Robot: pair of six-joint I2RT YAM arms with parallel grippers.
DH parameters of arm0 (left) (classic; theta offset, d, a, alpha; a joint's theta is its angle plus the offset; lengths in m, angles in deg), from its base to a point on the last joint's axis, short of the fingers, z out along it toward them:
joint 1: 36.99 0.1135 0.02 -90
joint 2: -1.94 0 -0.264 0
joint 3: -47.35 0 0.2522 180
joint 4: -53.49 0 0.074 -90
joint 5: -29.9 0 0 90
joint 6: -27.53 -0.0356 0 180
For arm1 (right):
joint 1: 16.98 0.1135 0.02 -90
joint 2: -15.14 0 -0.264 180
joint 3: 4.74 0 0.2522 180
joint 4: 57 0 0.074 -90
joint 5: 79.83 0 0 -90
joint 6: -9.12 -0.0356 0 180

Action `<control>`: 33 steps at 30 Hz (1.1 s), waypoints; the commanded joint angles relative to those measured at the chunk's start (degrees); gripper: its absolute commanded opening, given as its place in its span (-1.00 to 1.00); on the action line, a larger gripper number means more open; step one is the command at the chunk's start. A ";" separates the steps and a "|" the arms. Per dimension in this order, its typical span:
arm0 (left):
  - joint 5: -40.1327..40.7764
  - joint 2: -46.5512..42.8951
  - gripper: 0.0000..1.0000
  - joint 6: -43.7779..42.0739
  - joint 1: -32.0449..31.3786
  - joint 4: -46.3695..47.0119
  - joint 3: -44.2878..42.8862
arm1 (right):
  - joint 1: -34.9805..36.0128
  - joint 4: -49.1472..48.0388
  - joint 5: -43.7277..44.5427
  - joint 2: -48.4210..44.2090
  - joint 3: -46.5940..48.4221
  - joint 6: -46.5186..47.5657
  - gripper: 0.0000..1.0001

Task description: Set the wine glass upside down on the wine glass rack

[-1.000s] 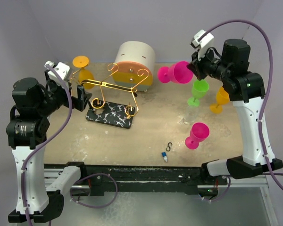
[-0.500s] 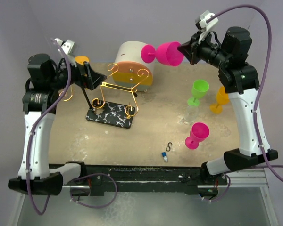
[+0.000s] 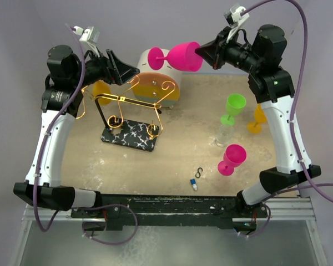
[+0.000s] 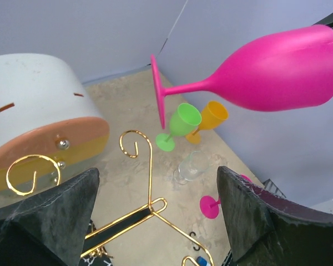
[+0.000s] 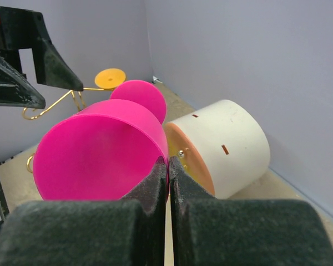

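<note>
A pink wine glass (image 3: 184, 56) hangs level in the air above the cream box, its foot (image 3: 155, 57) pointing left. My right gripper (image 3: 202, 52) is shut on the bowl's rim (image 5: 164, 152), one finger inside the bowl and one outside. My left gripper (image 3: 130, 71) is open and empty, raised just left of the foot; in the left wrist view the pink wine glass (image 4: 277, 72) is above and beyond its jaws (image 4: 158, 177). The gold wire wine glass rack (image 3: 139, 102) stands below on its black marbled base (image 3: 130, 136). An orange glass (image 3: 101, 88) hangs on its left arm.
A round cream drawer box (image 3: 161, 69) sits behind the rack. On the right stand a green glass (image 3: 233, 108), an orange glass (image 3: 258, 119), a clear glass (image 3: 225, 134) and another pink glass (image 3: 230, 159). A small black hook and blue-white piece (image 3: 197, 177) lie near the front.
My right arm carried the pink glass up and to the left, over the cream box. My left arm rose from beside the rack toward the glass's foot, its jaws narrowing slightly.
</note>
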 commanded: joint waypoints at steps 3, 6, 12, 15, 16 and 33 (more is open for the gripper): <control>3.26 0.94 0.71 2.86 -2.14 2.65 -3.92 | 2.59 -3.89 -1.17 -1.57 2.26 -1.93 -1.00; 4.65 1.17 0.67 2.95 -2.98 1.68 -3.82 | 3.90 -3.02 -0.55 -0.86 3.36 -0.93 -1.00; 5.92 1.09 0.56 2.46 -4.18 0.36 -3.22 | 6.22 -0.97 0.11 0.86 4.61 1.37 -1.00; 6.46 1.55 0.40 2.10 -4.33 -0.05 -3.01 | 6.70 -0.70 0.34 1.20 4.66 2.07 -1.00; 6.31 1.77 0.35 2.11 -4.35 -0.02 -2.93 | 6.81 -0.66 0.34 1.27 4.59 2.14 -1.00; 4.54 4.50 -0.61 1.50 -5.50 -0.55 -4.78 | 7.61 0.70 0.96 1.21 4.59 4.06 -1.00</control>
